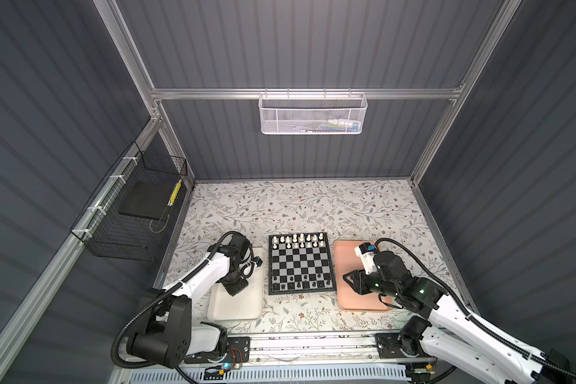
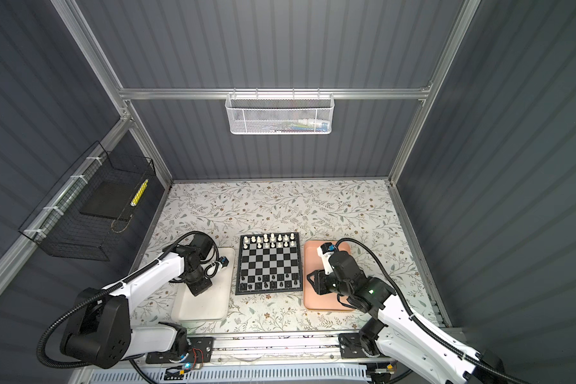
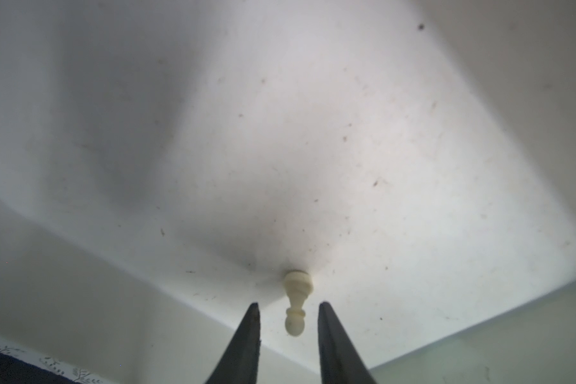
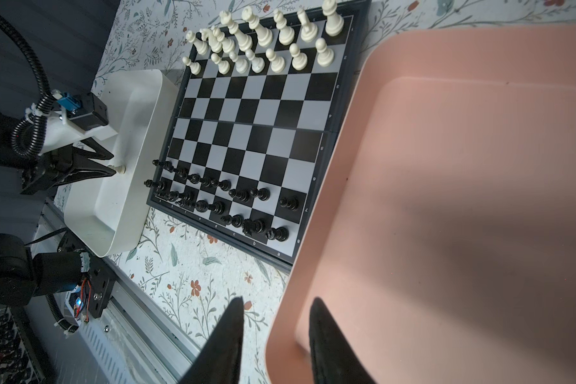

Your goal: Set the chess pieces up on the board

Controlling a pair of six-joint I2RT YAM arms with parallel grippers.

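The board [image 1: 300,262] lies mid-table between two trays. Cream-white chess pieces [image 1: 300,241] fill its far two rows and black ones [image 1: 300,281] its near two rows, also seen in the right wrist view as white pieces [image 4: 263,43] and black pieces [image 4: 213,196]. One cream pawn [image 3: 296,299] stands on the white tray [image 1: 236,306] floor. My left gripper [image 3: 288,303] is open around it, with a gap on each side. In both top views the arm hides this pawn. My right gripper [image 4: 278,299] is open with nothing between its fingers, over the salmon-pink tray's [image 4: 479,199] left side.
The white tray [image 2: 203,306] sits left of the board and the pink tray [image 1: 359,299] right of it. A black wire basket [image 1: 130,212] hangs on the left wall and a white mesh basket [image 1: 313,114] on the back rail. An aluminium rail [image 1: 313,342] runs along the front.
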